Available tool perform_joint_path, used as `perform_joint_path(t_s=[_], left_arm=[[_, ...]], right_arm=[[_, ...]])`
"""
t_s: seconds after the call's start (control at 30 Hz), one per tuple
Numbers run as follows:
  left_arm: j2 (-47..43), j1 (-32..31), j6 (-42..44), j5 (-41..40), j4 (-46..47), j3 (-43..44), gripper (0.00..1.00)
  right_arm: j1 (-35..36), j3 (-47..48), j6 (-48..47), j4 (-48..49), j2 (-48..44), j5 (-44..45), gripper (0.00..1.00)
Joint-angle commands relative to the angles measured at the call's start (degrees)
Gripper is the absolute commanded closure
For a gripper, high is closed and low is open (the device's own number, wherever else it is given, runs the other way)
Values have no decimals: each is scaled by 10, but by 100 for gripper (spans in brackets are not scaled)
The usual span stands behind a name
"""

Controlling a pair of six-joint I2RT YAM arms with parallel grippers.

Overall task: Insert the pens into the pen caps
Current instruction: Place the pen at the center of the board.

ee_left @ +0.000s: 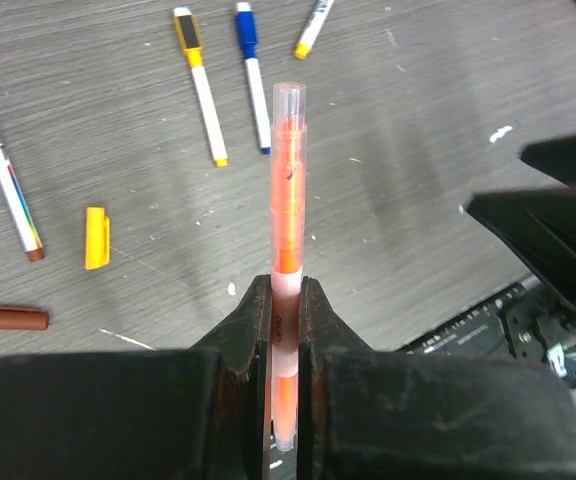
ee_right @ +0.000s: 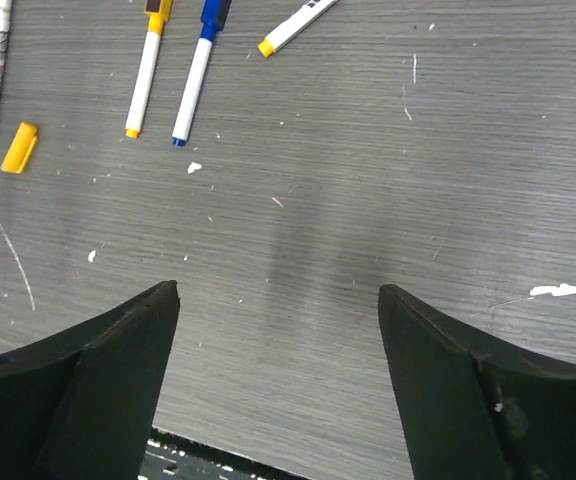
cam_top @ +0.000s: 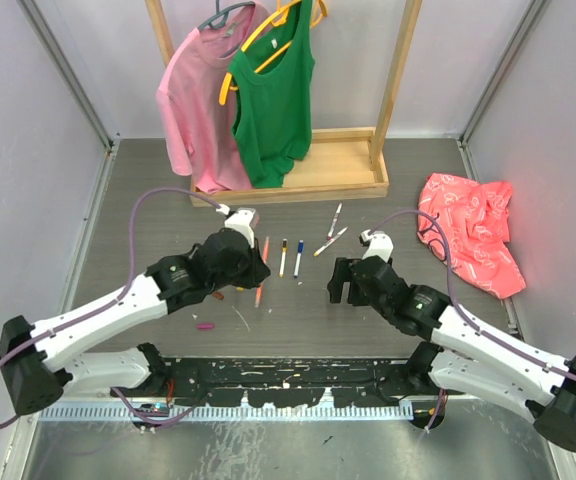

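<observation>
My left fingers (ee_left: 258,312) are clenched on the orange pen (ee_left: 288,180), pinching its barrel low down so that most of its length stands out past the tips, pointing away over the desk (ee_left: 418,150). A pale, see-through sleeve covers its far end; I take that for its cap, seated or close to it, so I judge this pen to be at the end of its capping step.

My right fingers (ee_right: 153,320) are spread wide with nothing between them, hanging over bare desk to the right of the pen, apart from it.

The next move, as I read it, is to lay the orange pen down and choose another pair. The yellow cap (ee_left: 96,238) lies loose on the desk to the left of my held pen, with the brown cap (ee_left: 8,318) further left and nearer me. The yellow pen (ee_left: 203,95) and the blue pen (ee_left: 253,80) lie side by side just beyond. Those barrels are slim, so picking one up calls for a square, centred pinch, and the other fingers must hold the cap steady with its mouth in line with the tip.
</observation>
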Motion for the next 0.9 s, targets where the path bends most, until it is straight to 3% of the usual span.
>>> perform_joint_path(t_s=[0.0,0.17,0.4,0.63,0.87], left_arm=[[44,37,-7,14,52,7,99],[130,72,6,36,94,25,100],[248,104,23,41,121,68,100],[328,131,24,60,149,89,100],[384,148,34,68,132,121,100]], right_arm=[[-4,-14,18,25,-49,-24,10],[-4,-38,42,21,-112,-25,3],[-4,-50,100,-22,-170,7,1],[-4,-27,122,-63,-166,9,1],[-4,-31,90,-40,-174,-13,1]])
